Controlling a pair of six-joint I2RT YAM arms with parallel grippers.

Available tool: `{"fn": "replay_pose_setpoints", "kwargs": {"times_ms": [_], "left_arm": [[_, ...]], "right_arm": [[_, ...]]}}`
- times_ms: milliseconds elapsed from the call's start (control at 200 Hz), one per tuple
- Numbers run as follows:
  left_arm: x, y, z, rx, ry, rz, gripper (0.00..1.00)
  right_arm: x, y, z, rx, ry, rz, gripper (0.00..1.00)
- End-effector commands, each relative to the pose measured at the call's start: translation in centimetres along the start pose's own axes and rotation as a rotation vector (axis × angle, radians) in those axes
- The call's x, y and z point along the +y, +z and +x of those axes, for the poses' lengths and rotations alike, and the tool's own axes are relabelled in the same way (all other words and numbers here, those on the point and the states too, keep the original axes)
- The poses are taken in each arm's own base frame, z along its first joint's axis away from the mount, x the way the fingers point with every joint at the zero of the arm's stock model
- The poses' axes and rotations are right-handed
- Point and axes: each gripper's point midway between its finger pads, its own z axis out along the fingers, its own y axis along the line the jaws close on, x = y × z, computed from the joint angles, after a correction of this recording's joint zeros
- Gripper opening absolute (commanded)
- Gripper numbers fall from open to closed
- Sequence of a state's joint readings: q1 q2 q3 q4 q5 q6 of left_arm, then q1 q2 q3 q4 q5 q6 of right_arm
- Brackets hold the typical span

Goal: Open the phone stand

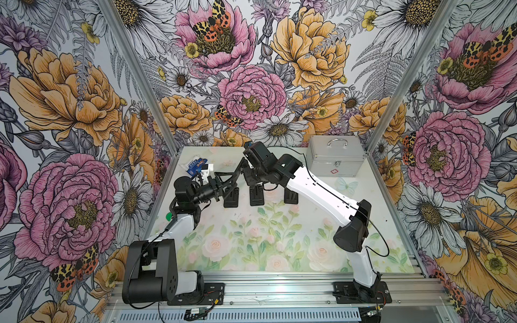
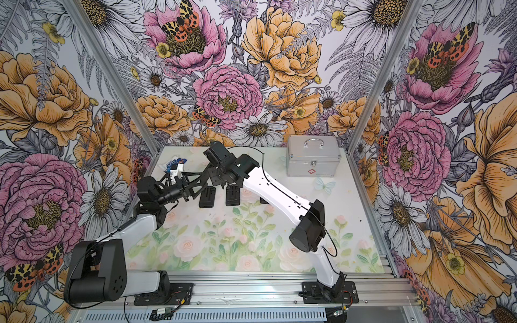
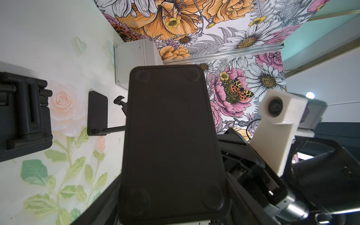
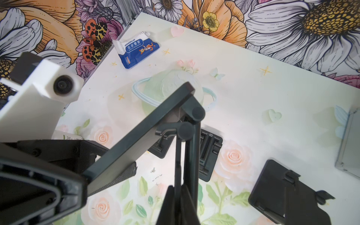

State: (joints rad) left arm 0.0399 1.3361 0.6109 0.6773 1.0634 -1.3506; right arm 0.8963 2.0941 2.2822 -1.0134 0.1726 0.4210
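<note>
While the phone stand hangs clear of the tabletop, toward eleven o'clock of its middle in a top view, the left gripper has its jaws clamped wide across the base plate and the right gripper has its jaws pinched together on the slim support leg. If the hinge is stiff, that narrow pinch may slip off, or the plate may twist loose. Should either happen, the stand likely drops on the spare stands lying just at its six o'clock.
</note>
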Motion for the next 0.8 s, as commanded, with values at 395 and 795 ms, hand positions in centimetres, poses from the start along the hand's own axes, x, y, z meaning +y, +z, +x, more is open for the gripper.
{"fn": "replay_pose_setpoints", "kwargs": {"times_ms": [395, 795], "left_arm": [[-0.8, -1.8, -4.9, -0.147, 0.103, -0.002, 0.39], [0.3, -1.3, -8.1, -0.172, 0.110, -0.023, 0.39]], "right_arm": [[2.2, -3.4, 1.4, 0.020, -0.102, -0.095, 0.00], [4.6, -5.6, 1.8, 0.008, -0.142, -0.171, 0.00]]}}
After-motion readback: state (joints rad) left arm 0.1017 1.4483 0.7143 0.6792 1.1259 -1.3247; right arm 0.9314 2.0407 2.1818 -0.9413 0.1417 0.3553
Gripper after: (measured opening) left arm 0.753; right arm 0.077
